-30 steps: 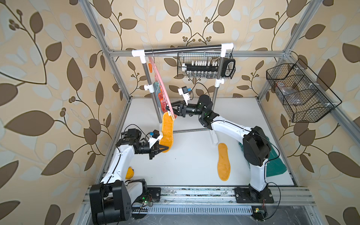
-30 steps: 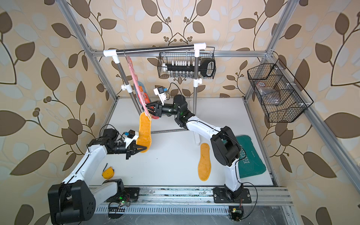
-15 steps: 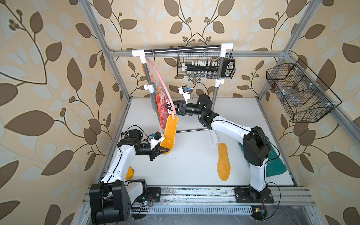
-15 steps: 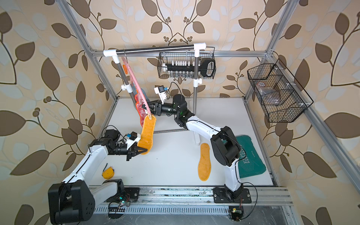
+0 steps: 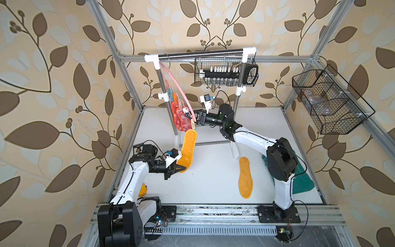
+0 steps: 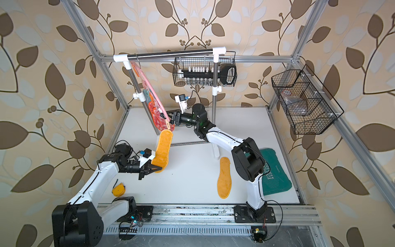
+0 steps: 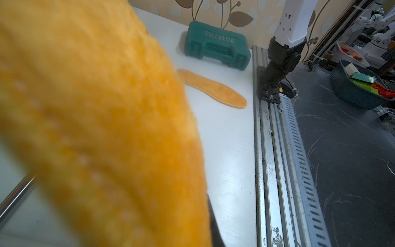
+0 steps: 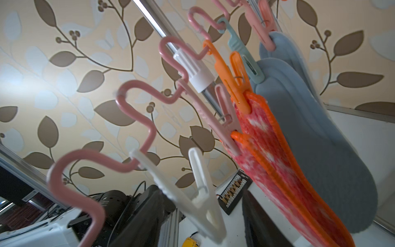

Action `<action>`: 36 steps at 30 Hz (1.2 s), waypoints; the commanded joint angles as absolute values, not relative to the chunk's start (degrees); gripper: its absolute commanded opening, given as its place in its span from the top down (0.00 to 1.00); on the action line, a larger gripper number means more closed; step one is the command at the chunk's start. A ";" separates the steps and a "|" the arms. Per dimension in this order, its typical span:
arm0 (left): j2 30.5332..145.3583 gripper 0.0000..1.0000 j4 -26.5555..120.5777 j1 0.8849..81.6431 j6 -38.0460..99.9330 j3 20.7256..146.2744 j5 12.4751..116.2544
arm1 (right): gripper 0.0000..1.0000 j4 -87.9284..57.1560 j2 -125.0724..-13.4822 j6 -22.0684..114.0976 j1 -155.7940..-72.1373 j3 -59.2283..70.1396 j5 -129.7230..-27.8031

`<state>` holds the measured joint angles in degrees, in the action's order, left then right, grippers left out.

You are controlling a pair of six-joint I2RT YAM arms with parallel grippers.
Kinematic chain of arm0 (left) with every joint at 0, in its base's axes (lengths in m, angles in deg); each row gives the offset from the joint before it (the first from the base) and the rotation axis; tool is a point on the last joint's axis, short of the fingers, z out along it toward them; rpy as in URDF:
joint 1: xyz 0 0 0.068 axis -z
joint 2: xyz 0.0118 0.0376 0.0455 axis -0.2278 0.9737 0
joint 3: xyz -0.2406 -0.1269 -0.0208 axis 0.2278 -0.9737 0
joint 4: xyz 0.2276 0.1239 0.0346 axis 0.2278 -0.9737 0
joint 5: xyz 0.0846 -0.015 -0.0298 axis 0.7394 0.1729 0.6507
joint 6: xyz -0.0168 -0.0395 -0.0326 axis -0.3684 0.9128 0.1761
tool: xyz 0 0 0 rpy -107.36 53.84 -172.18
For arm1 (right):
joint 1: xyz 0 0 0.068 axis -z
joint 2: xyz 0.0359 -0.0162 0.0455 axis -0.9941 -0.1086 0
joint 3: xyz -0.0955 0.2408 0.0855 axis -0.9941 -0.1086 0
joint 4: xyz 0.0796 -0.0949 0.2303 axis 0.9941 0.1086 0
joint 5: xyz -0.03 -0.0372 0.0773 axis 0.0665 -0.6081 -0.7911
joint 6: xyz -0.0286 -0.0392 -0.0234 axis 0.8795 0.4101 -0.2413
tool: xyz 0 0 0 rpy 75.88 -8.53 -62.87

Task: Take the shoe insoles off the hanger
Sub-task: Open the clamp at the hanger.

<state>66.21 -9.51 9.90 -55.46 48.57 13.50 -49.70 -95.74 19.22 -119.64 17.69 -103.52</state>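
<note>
In both top views your left gripper (image 5: pixel 179 169), left of centre, is clamped on the lower end of the fuzzy orange insole (image 5: pixel 189 147). Its upper end is just below the hanger (image 5: pixel 181 90). The other orange insole (image 5: pixel 245 177) lies flat at lower right.

In the left wrist view the held insole fills the foreground.

In the right wrist view your right gripper's jaws stand apart with a white clip (image 8: pixel 201 192) between them. Beside it hang 2 red-and-white insoles (image 8: pixel 277 171) and 2 grey-blue insoles (image 8: pixel 320 139).

Green case (image 6: pixel 277 181): white lettering "EXPL", rest unreadable.
</note>
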 commanded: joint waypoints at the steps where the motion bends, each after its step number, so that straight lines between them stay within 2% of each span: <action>1: 64.83 1.00 -11.84 10.46 -57.12 48.45 12.08 | 0.40 -49.38 -94.79 18.31 -119.02 14.63 -101.54; 9: 63.43 1.00 -11.40 10.44 -57.47 47.55 12.08 | 0.39 -49.85 -92.76 18.27 -118.30 10.08 -100.58; 13: 63.32 1.00 -11.53 10.44 -57.87 47.31 12.10 | 0.39 -44.00 -91.82 15.34 -117.11 8.41 -96.98; 23: 63.13 1.00 -11.31 10.44 -58.52 46.61 12.17 | 0.38 -41.64 -89.22 13.91 -116.19 3.04 -94.85; 36: 63.96 1.00 -11.31 10.46 -58.66 46.69 11.47 | 0.38 -34.54 -83.32 18.39 -115.35 -5.65 -92.58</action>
<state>63.98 -10.08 9.90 -57.08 46.71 13.48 -37.35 -84.97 16.42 -115.49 -3.90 -93.81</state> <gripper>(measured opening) 0.057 0.621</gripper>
